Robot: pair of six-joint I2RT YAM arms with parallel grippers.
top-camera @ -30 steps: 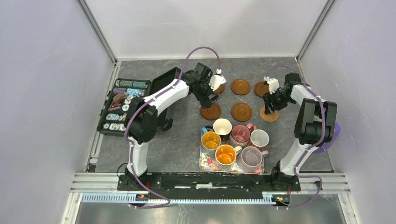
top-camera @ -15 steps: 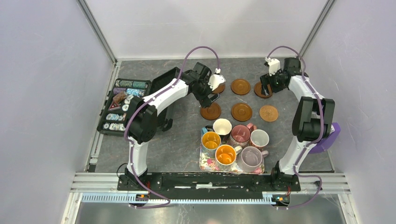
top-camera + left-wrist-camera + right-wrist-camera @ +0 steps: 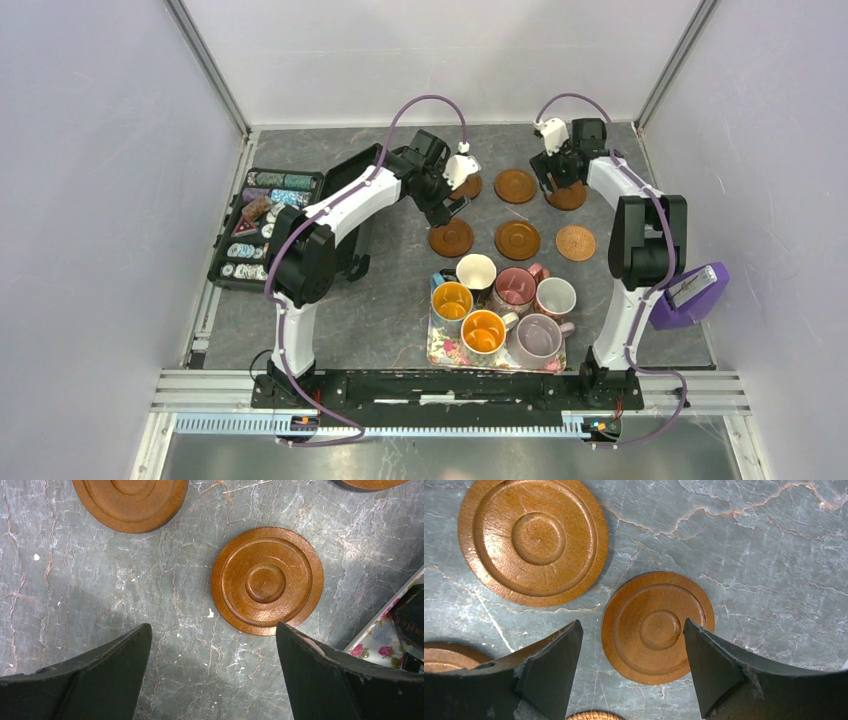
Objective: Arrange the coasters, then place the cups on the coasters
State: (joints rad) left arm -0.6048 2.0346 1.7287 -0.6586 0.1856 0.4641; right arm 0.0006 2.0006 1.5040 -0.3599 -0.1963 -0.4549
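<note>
Bright, even light falls from above. The top view is sharp, its pale walls [image 3: 100, 200] tinted lilac, and the arms [image 3: 345, 205] throw only soft, short shadows on the worktop [image 3: 390, 300]. Both wrist views render the marbled stone crisply. The coaster [image 3: 267, 580] shows a mild sheen, while the fingers [image 3: 100, 680] of the left gripper [image 3: 212, 630] are dark and nearly featureless, with grey shade beside them.

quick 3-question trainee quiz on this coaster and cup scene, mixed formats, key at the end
1. True or false: no cup is on a coaster yet.
2. Cork coasters in view: A one, B two, C three.
3. Which holds something: left hand or right hand?
Key: 1 true; 2 A; 3 neither, both are open.
</note>
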